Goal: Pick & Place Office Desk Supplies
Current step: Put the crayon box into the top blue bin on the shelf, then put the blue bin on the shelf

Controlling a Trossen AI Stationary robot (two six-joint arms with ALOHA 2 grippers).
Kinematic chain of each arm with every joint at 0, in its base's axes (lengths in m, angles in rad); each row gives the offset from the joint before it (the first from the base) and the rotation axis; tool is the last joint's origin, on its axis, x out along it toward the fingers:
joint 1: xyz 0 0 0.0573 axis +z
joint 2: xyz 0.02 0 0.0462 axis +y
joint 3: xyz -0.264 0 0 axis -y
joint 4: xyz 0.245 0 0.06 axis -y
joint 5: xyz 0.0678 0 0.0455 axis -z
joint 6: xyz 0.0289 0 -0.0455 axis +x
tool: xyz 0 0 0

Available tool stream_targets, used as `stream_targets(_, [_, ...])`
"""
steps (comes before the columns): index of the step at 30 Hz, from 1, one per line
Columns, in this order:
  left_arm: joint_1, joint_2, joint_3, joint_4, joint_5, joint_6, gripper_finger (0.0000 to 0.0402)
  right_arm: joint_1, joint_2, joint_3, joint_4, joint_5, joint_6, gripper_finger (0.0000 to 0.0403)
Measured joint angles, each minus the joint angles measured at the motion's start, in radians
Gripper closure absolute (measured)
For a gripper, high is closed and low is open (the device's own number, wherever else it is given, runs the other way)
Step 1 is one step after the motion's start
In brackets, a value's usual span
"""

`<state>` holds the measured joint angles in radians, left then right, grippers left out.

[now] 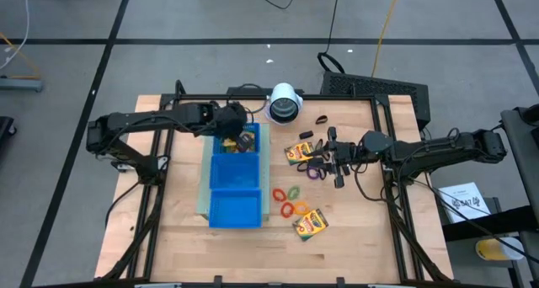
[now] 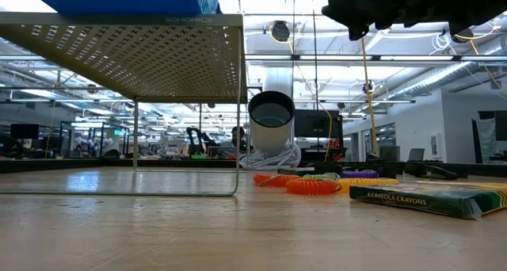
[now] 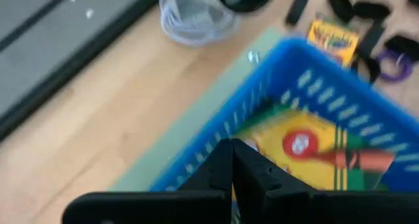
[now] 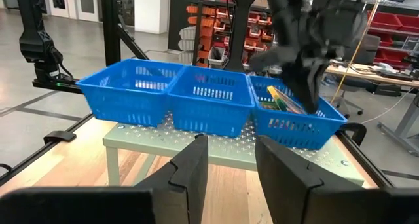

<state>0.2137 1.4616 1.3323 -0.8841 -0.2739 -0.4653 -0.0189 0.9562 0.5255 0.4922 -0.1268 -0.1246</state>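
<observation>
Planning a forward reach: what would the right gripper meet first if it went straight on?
Probably the middle blue tray on the green shelf; the right gripper points at its side. Depth is unclear.

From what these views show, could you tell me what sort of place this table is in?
Probably a large open robotics lab or workshop: exposed ceiling ducts and strip lights overhead, red parts bins on shelving, and rows of workbenches behind the table.
</observation>
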Motion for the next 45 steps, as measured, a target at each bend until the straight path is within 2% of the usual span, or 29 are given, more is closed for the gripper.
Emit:
stream_targets(5, [0.000, -0.056, 0.000, 0.010, -0.096, 0.043, 0.0377, 0.000, 0.000, 0.000, 0.001, 0.000, 0.000, 0.0287])
stream_targets(8, [0.000, -0.074, 0.000, 0.011, -0.100, 0.065, 0.0372, 0.000, 0.000, 0.000, 0.000, 0.000, 0.000, 0.0287])
stream_targets(10, [0.000, -0.079, 0.000, 0.012, -0.044, 0.059, 0.0373, 0.000, 0.000, 0.000, 0.000, 0.000, 0.000, 0.0287])
stream_targets(14, [-0.004, -0.081, 0.000, 0.012, 0.199, 0.087, 0.0389, 0.000, 0.000, 0.000, 0.000, 0.000, 0.000, 0.0287])
stream_targets(17, [-0.022, -0.073, 0.000, 0.009, 0.254, 0.095, 0.0397, 0.000, 0.000, 0.000, 0.000, 0.000, -0.003, 0.0287])
stream_targets(22, [-0.032, -0.036, 0.000, -0.041, 0.214, 0.079, 0.0384, 0.000, 0.000, 0.000, 0.001, 0.000, -0.004, 0.0287])
stream_targets(28, [-0.017, -0.009, 0.000, -0.040, 0.173, 0.100, 0.0397, 0.000, 0.000, 0.000, 0.004, 0.000, -0.004, 0.0287])
stream_targets(33, [-0.006, -0.063, 0.000, -0.004, 0.091, 0.109, 0.0386, 0.000, 0.000, 0.000, 0.003, 0.000, -0.003, 0.0287])
stream_targets(36, [-0.006, -0.109, 0.000, 0.004, 0.043, 0.134, 0.0393, 0.000, 0.000, 0.000, 0.004, 0.000, -0.003, 0.0287])
stream_targets(45, [-0.021, -0.181, 0.001, -0.017, 0.036, 0.123, 0.0383, -0.001, 0.000, 0.000, 0.004, 0.028, -0.003, 0.0287])
